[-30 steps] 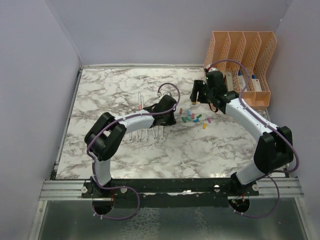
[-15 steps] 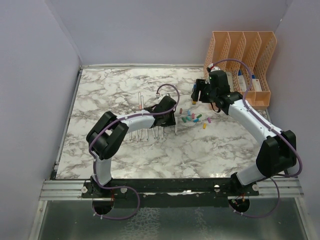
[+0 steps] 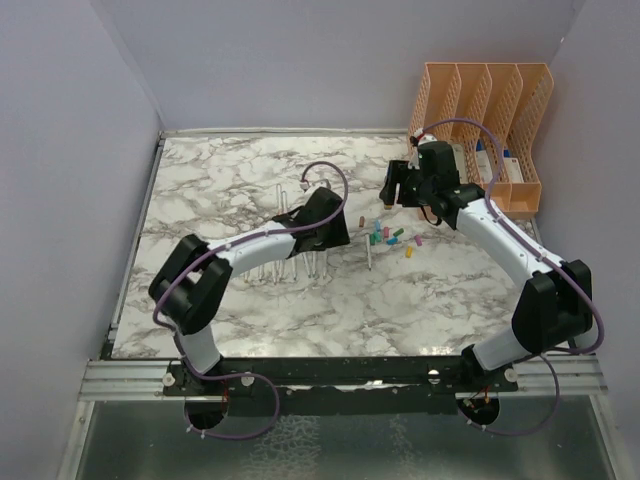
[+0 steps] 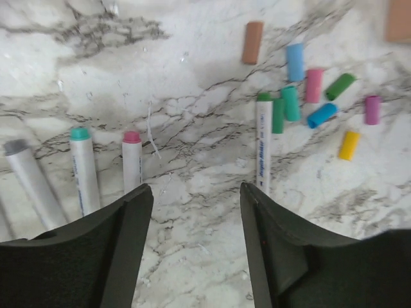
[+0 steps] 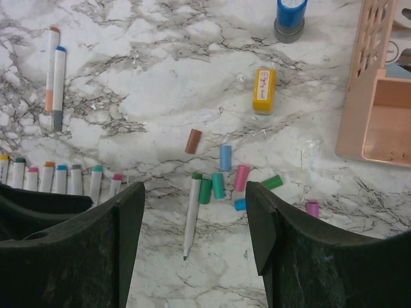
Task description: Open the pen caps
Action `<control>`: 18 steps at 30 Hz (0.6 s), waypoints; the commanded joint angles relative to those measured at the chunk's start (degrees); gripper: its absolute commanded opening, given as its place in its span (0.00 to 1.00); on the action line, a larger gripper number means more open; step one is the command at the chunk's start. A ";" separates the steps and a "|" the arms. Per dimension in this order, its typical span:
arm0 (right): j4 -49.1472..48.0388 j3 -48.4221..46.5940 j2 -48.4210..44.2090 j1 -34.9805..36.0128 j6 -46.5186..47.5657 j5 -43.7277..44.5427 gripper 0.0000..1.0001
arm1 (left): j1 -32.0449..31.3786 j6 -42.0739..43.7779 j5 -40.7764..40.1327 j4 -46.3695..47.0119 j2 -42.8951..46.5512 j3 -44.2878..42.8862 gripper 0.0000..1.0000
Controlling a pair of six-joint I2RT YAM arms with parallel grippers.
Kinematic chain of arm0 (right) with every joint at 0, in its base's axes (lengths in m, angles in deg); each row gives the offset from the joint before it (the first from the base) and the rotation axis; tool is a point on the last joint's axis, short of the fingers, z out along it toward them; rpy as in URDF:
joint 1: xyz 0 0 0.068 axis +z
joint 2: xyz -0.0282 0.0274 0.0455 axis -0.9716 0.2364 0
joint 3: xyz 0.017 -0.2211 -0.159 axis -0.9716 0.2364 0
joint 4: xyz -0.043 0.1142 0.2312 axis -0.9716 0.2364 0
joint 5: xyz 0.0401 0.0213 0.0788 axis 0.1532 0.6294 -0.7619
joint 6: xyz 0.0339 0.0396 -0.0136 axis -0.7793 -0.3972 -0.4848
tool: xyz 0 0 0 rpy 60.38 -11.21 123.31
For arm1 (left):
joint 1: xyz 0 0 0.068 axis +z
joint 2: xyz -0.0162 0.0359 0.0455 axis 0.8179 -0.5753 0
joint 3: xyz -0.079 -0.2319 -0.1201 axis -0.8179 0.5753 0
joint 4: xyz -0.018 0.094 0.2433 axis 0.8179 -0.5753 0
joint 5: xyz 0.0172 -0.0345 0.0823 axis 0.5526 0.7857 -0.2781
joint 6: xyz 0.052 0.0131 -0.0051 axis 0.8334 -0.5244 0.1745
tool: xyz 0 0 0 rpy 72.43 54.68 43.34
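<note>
An uncapped white pen (image 5: 191, 215) with a green end lies on the marble, tip toward the near edge, also seen as pen (image 4: 263, 144) and pen (image 3: 368, 255). Several loose pen caps (image 5: 225, 157) lie beside it: brown, blue, pink, teal, green, purple. The caps (image 4: 314, 85) also show in the left wrist view, with a yellow one (image 4: 349, 145). My left gripper (image 4: 196, 189) is open over bare marble, just left of the pen. My right gripper (image 5: 196, 186) hangs open above the pen and caps. In the top view the left gripper (image 3: 342, 238) and right gripper (image 3: 396, 190) flank the caps (image 3: 390, 236).
A row of pens (image 5: 58, 178) lies left of the caps, with two more pens (image 5: 54, 77) farther back. A stubby yellow item (image 5: 264, 90) and a blue one (image 5: 289, 19) stand behind the caps. An orange file organiser (image 3: 480, 130) fills the back right corner.
My left gripper has opened and let go of the pen, which now lies flat on the marble. The left arm has drawn back a little. The right arm has barely moved.
</note>
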 commanded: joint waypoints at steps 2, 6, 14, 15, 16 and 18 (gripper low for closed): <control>2.72 -1.82 3.18 0.96 2.08 -5.12 0.64 | 2.88 2.26 -3.07 1.46 12.82 1.95 0.69; 7.08 -3.54 5.64 3.68 1.93 -4.05 0.64 | 5.06 3.23 -2.42 2.24 18.39 4.50 0.75; 8.76 2.75 4.88 10.11 -2.22 -4.29 0.64 | 8.61 3.82 -1.46 2.09 25.27 8.84 0.75; 8.59 3.60 4.90 10.82 -2.93 -4.15 0.64 | 9.00 3.90 -1.35 2.08 25.94 9.27 0.75; 8.19 4.52 4.91 11.30 -3.56 -4.30 0.64 | 9.33 3.99 -1.31 2.09 26.47 9.69 0.75; 7.43 6.03 5.17 11.80 -4.57 -4.88 0.62 | 9.84 4.06 -1.12 2.00 27.51 10.26 0.75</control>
